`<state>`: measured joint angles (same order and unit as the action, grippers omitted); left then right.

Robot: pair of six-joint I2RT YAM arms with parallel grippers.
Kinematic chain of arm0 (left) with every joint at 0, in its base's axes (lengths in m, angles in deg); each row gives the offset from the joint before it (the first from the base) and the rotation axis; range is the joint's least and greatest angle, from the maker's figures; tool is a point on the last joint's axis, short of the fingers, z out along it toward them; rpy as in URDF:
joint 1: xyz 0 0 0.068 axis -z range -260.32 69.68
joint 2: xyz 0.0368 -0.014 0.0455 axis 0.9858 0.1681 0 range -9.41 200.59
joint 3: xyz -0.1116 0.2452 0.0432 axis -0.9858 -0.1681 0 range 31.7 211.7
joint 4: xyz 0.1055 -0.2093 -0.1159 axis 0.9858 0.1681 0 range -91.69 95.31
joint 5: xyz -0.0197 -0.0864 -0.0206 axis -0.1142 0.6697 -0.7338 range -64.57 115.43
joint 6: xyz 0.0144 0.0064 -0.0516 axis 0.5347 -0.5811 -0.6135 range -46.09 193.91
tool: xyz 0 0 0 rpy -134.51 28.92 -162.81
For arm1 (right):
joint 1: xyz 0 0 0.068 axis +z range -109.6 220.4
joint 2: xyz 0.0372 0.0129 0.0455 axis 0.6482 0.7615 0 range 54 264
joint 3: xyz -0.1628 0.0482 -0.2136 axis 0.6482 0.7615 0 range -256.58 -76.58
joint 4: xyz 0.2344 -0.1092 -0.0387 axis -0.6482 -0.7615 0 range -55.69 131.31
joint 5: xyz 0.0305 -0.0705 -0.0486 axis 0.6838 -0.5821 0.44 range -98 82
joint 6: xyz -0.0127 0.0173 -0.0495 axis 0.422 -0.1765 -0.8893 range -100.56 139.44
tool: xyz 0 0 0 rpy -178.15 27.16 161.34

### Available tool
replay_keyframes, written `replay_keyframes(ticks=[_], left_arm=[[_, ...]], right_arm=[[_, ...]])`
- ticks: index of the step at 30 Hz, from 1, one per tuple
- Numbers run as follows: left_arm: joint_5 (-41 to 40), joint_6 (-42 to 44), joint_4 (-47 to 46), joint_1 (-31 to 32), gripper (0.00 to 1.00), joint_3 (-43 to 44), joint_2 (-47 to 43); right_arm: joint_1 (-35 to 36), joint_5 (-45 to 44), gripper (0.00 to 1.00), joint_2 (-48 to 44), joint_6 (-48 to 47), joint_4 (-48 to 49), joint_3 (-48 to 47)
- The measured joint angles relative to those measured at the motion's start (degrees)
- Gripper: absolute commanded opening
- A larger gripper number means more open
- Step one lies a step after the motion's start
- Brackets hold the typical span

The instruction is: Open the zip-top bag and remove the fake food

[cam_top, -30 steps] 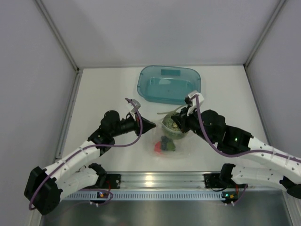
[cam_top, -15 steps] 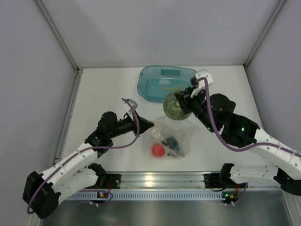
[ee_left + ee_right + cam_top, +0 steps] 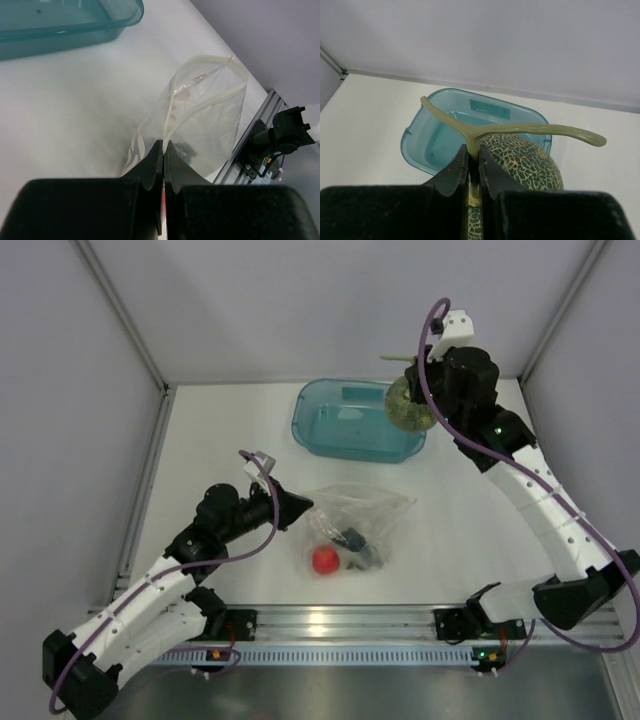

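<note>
Dark grapes (image 3: 357, 541) blur inside the zip-top bag (image 3: 368, 508) on the white table (image 3: 220, 430), its edge pinched by the left gripper (image 3: 163, 146); the right gripper (image 3: 472, 156) clamps the stem of the melon (image 3: 530, 161), aloft near the teal tray (image 3: 335, 430).

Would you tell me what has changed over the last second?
The right gripper, shut on its stem, lifted the green ball out of the zip-top bag and carried it over the teal tray's right end. The left gripper still pinches the bag; red fruit and grapes remain.
</note>
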<state>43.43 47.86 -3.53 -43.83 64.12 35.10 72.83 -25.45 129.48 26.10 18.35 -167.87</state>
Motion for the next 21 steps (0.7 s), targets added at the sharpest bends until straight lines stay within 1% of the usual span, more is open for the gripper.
replay_keyframes(ticks=[6, 10, 14, 21], left_arm=[[-2.80, -2.93, 1.64, 0.00, 0.00, 0.00, -6.29], [-4.02, -3.50, 2.27, 0.00, 0.00, 0.00, -8.41], [-4.81, -3.50, 3.61, 0.00, 0.00, 0.00, -8.52], [-5.07, -3.48, 5.14, 0.00, 0.00, 0.00, -8.52]], right_arm=[[-7.87, 6.69, 0.00, 5.42, -0.02, 0.57, 0.13], [-11.23, 11.06, 0.00, 8.31, 0.00, 2.95, 0.94], [-13.44, 14.73, 0.00, 12.41, 0.02, 6.32, 1.31], [-15.26, 18.64, 0.00, 22.60, 0.00, 10.73, 1.09]])
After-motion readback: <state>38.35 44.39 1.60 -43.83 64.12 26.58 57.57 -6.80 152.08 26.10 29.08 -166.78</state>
